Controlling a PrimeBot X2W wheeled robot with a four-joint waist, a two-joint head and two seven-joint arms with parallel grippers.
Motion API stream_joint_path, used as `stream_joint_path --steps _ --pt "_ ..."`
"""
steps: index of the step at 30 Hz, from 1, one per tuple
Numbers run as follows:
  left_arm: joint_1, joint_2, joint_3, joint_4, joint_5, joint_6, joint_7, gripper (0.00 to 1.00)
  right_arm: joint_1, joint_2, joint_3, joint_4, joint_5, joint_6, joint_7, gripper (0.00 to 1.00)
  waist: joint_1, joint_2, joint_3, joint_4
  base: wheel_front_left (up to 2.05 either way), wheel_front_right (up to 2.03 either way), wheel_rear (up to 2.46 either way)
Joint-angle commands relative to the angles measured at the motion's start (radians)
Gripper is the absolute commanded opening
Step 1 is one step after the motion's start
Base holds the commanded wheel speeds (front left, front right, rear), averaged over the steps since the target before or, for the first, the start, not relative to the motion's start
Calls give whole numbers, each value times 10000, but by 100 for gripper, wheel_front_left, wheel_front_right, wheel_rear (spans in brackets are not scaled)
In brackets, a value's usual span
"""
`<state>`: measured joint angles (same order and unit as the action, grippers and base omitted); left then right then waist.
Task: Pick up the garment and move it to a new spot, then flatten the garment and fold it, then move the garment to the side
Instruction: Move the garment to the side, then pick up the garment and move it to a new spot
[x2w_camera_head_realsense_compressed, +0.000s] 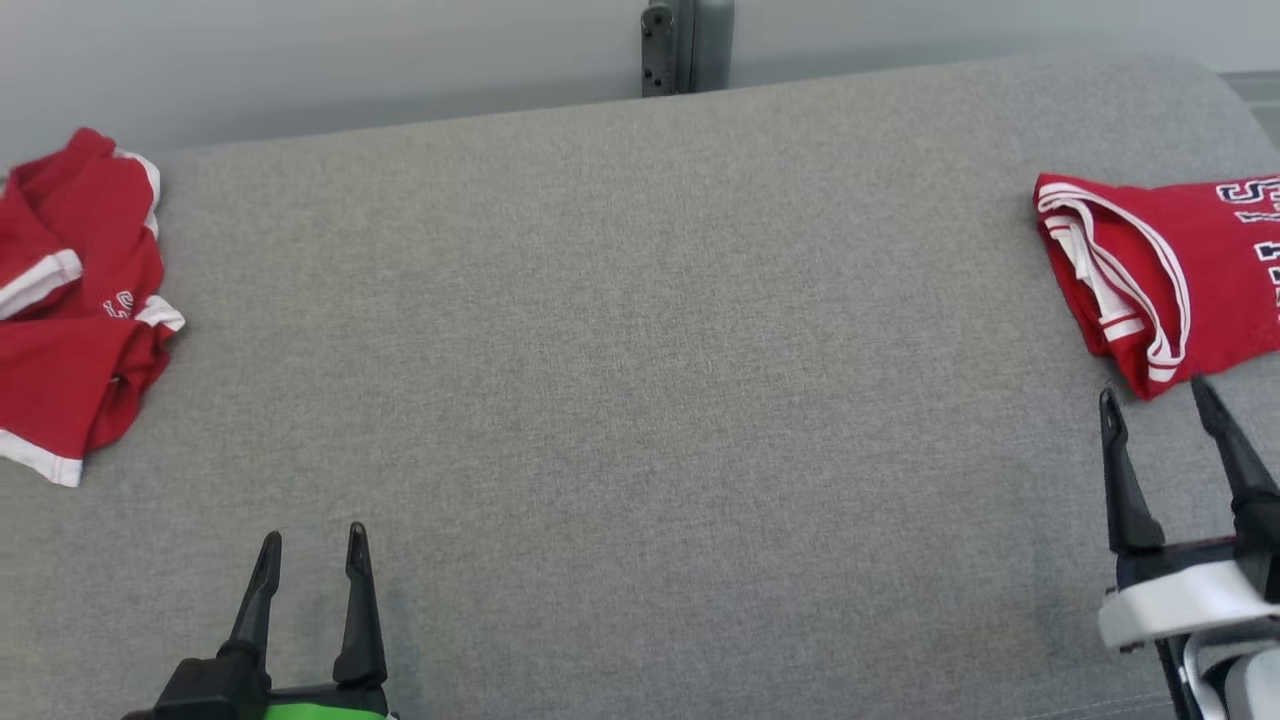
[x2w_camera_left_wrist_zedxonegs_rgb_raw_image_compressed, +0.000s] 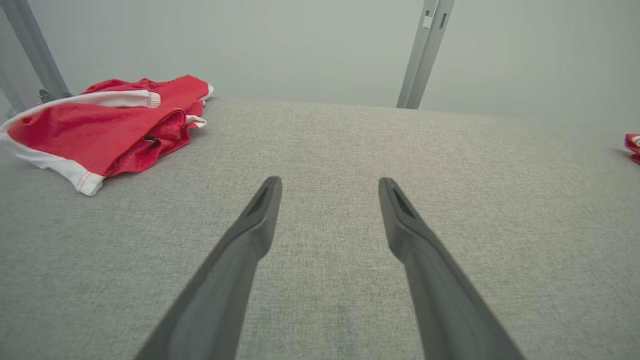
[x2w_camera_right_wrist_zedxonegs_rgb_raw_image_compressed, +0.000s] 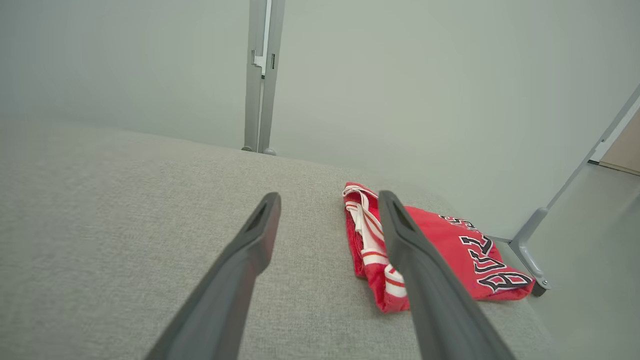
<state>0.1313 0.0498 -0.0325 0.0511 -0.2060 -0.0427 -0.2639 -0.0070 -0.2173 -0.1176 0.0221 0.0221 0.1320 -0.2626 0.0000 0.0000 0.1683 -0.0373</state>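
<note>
A folded red garment (x2w_camera_head_realsense_compressed: 1170, 270) with white trim and dark lettering lies flat at the far right of the grey padded surface (x2w_camera_head_realsense_compressed: 640, 350). My right gripper (x2w_camera_head_realsense_compressed: 1154, 390) stands open just short of its near corner, with nothing between the fingers. In the right wrist view the folded garment (x2w_camera_right_wrist_zedxonegs_rgb_raw_image_compressed: 450, 240) lies beyond and to the right of that gripper (x2w_camera_right_wrist_zedxonegs_rgb_raw_image_compressed: 329, 195), partly behind one finger. My left gripper (x2w_camera_head_realsense_compressed: 313, 535) is open and empty near the front left edge. The left wrist view shows that gripper (x2w_camera_left_wrist_zedxonegs_rgb_raw_image_compressed: 330, 180) over bare fabric.
A second red garment (x2w_camera_head_realsense_compressed: 70, 300) lies crumpled at the far left edge, also up left in the left wrist view as a heap (x2w_camera_left_wrist_zedxonegs_rgb_raw_image_compressed: 100, 120). A grey metal post (x2w_camera_head_realsense_compressed: 688, 45) rises behind the back edge. A frame leg (x2w_camera_right_wrist_zedxonegs_rgb_raw_image_compressed: 530, 255) stands past the right end.
</note>
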Motion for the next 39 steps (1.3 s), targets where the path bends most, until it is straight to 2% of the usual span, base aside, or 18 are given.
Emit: stream_joint_path --steps 1,8,13,24,34,39 --pt "199 17 66 96 36 -4 -1 100 392 168 -136 -107 -113 -24 -27 100 0 0 -1101 308 0 0 0" --pt "462 16 191 559 145 -183 -3 100 1537 931 -396 -74 -313 -22 -28 100 0 0 -1585 529 0 0 0" --pt "593 16 204 613 7 -59 -3 100 1671 1209 -286 131 -314 -22 -27 100 0 0 -1701 579 0 0 0" --pt "587 15 256 615 -35 -94 -3 100 1583 1314 143 300 -264 -22 -29 100 0 0 -1791 937 0 0 0" --pt "468 15 282 556 28 -157 -3 100 1648 1292 229 302 -213 -22 -29 100 0 0 -1764 983 0 0 0" --pt "291 15 173 520 70 -200 -1 100 1656 1326 390 222 -192 -22 -27 100 0 0 -1686 1413 0 0 0"
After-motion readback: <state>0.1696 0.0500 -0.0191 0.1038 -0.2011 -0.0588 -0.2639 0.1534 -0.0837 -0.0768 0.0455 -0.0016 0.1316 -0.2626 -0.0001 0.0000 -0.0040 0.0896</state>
